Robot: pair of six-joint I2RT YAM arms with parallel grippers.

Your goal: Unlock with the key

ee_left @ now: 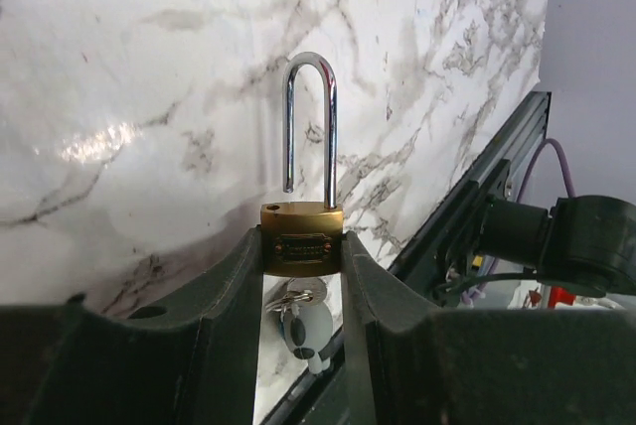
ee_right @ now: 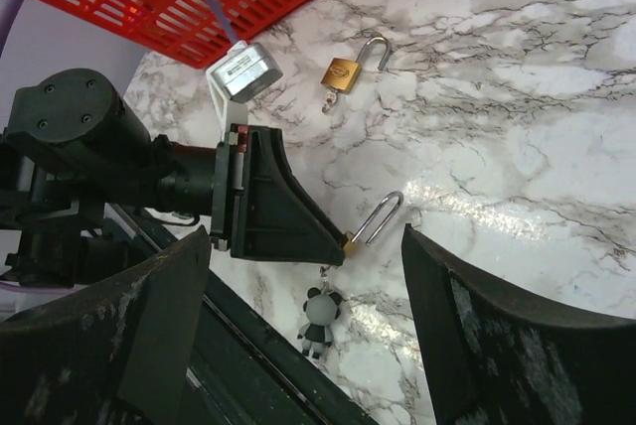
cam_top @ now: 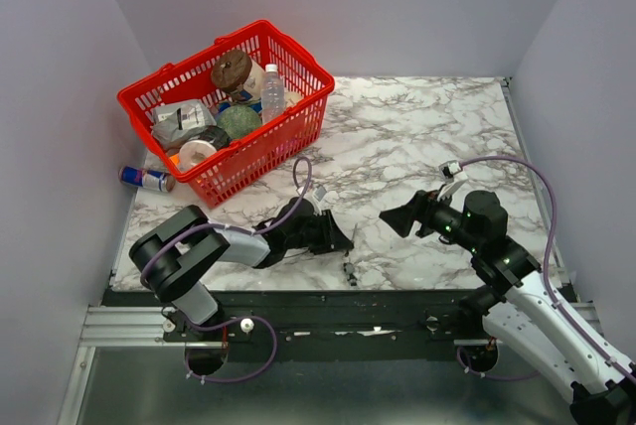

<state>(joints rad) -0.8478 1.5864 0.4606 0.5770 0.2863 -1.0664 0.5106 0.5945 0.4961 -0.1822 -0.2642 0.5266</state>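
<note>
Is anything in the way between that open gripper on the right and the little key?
Nothing visible lies on the marble table between the right gripper and the key. The key hangs under the brass padlock held by the left gripper, whose fingers flank it on both sides.

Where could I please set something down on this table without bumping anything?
Free: the marble table between the red basket and the right wall, beyond the right pincer. Crowded: near edge, where the left pincer holds a padlock.

The small key sits just under the brass padlock.
</note>
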